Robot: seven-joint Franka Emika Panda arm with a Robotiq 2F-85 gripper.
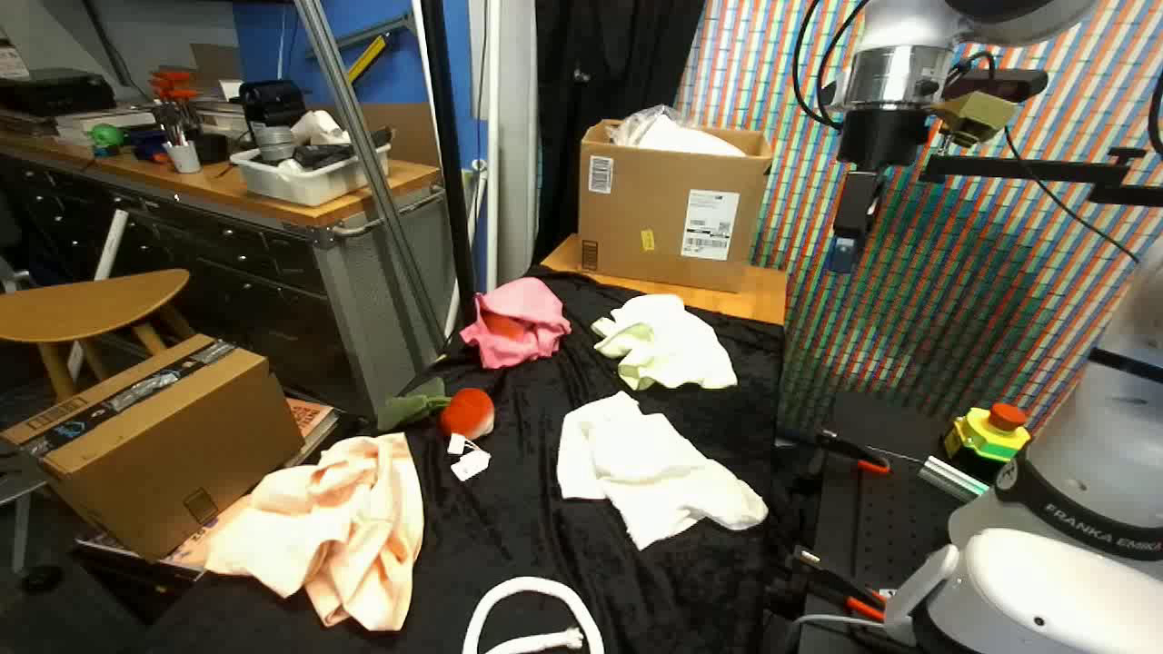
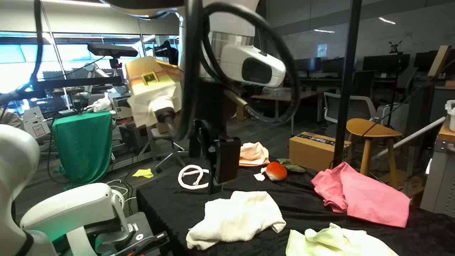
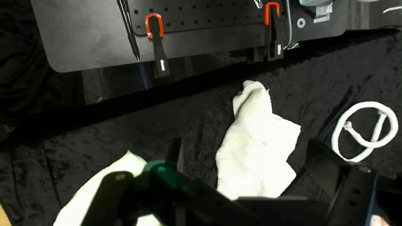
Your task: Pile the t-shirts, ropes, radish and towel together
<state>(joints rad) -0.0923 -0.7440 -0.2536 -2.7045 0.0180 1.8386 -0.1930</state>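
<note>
The gripper (image 3: 247, 157) hangs well above the desk (image 1: 518, 536), its jaws spread wide; in the wrist view the white towel (image 3: 257, 147) shows far below, between them. That view also has the whole rope (image 3: 372, 144), lying in a loose ring; the exterior views show it cut by the frame or partly behind the gripper. The pale green cloth (image 1: 668, 345) is half hidden from the wrist, while the radish (image 1: 468, 413) and the pink cloth (image 1: 531, 304) appear in both exterior views only. An orange patch (image 1: 504, 325) in the pink fold shows in an exterior view alone, as does the carton (image 1: 668, 213) on the desk's bare wooden end.

Count: one towel, one rope, one radish, three coloured cloths with the peach cloth (image 1: 341, 518); whether these are T-shirts I cannot tell.

The towel lies near the robot-side edge, the rope toward the end away from the carton. Pink and green sit near the two carton-end corners. Radish and peach lie along the edge across from the robot; whether peach hangs past it I cannot tell. Beyond that edge stands a brown box (image 1: 173, 445). Two orange-handled clamps (image 3: 158, 47) reach toward the robot-side edge. The widest open room is mid-desk, between radish and peach and the towel, running to the rope; a narrower strip parts towel from green.
</note>
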